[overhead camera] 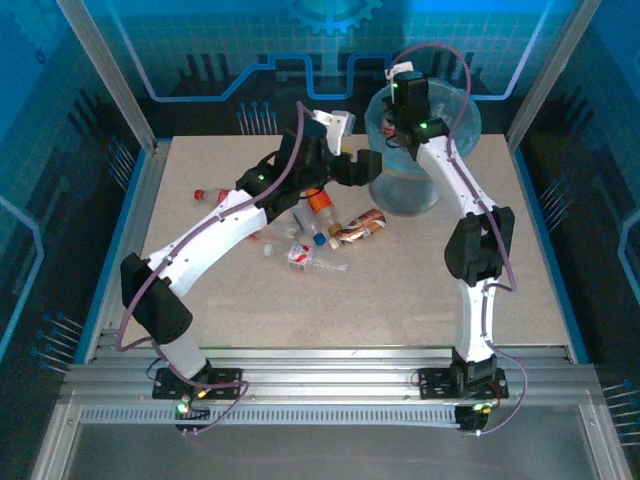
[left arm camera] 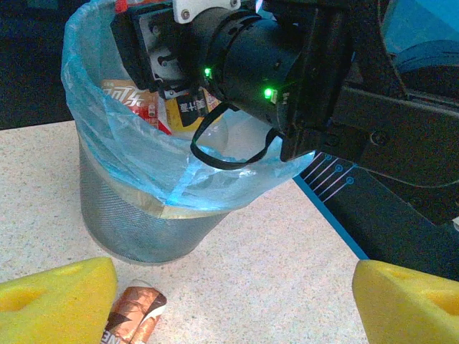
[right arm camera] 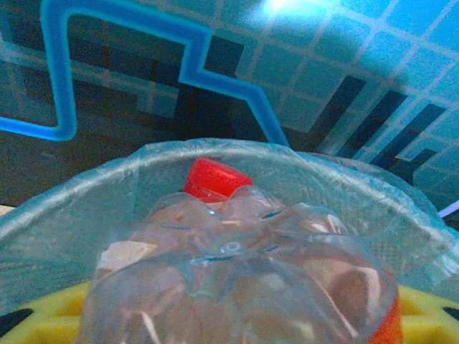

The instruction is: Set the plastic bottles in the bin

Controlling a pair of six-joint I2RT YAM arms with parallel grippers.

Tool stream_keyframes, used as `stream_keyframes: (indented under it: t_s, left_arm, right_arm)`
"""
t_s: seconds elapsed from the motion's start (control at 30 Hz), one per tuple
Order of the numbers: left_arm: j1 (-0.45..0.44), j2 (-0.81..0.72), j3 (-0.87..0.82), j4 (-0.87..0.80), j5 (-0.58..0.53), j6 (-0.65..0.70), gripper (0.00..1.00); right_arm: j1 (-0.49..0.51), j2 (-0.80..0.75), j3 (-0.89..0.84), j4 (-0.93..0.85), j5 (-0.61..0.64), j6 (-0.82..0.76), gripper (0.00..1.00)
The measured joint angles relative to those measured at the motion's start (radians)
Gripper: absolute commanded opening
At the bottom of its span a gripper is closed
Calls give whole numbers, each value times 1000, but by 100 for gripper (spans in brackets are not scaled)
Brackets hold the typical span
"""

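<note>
The right end effector (overhead camera: pixel 398 80) pinches a clear bottle (right arm camera: pixel 237 287) above the bin (overhead camera: pixel 400 195); advise release only while centred within the rim. The left end effector (left arm camera: pixel 233 297) is spread over the table (left arm camera: pixel 287 251).

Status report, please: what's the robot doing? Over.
Right fingers hold clear bottle over bin. Left fingers open, empty. Loose bottles on table. Nothing blocking.

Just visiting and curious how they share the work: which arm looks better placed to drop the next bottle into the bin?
The right arm. The right hand holds a clear bottle above the open bin. The left hand hangs open and empty, high beside the bin, by a brown-labelled bottle.
</note>
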Motion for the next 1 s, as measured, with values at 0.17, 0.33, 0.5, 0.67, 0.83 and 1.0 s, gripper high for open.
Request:
stream_keyframes:
  t_s: [0.17,0.33,0.5,0.67,0.83,1.0]
  left_arm:
    - [0,2,0,-4,0,-2,86]
    - [0,6,0,-14,0,-19,86]
    - [0,10,0,-21,-4,-26,86]
    - [0,15,0,-22,-8,-26,86]
    - [0,16,0,-23,-8,-26,86]
    - [0,16,0,-25,-8,-26,86]
  right_arm:
    - [-4,-14,-29,2,-12,21,65]
    - [-4,-21,-29,3,-24,32,68]
    - [-5,-42,-35,4,-28,42,69]
    - [-13,-74,-45,5,-32,59,71]
    - [-19,-105,-65,6,-43,76,75]
    - [-19,-119,-74,6,-55,87,79]
